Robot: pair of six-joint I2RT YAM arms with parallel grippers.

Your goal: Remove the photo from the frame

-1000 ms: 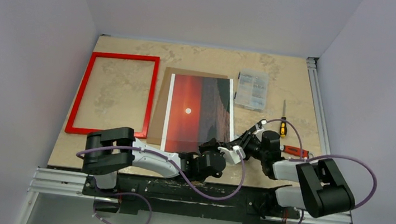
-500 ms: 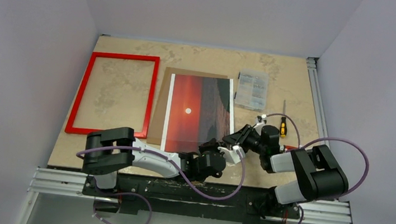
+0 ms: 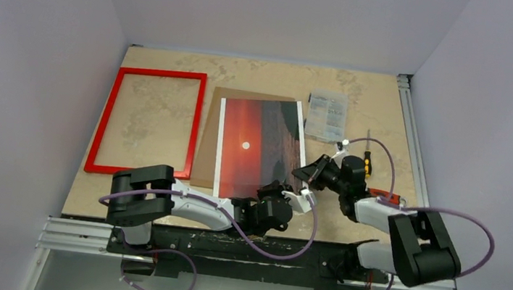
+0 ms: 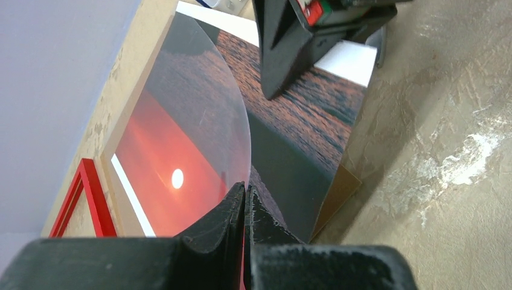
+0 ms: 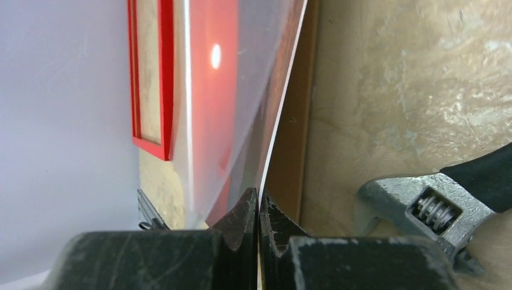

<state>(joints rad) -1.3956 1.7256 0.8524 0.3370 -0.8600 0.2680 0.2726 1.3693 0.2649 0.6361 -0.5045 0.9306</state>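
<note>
Right wrist: right gripper point(image 5: 258, 199) pinches red-orange photo point(image 5: 208, 90); left gripper point(image 4: 246, 192) clamps clear sheet point(image 4: 199, 115).

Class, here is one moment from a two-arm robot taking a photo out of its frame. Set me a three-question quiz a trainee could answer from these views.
1. True or false: the photo lies inside the frame.
2. Which tool lies near the right gripper in the right wrist view? A hammer; B adjustable wrench; C scissors.
3. Fill in: the right gripper's jaws are ___ on the photo's edge.
Key: 1 false, the frame lies empty beside the photo; 2 B; 3 shut.
</note>
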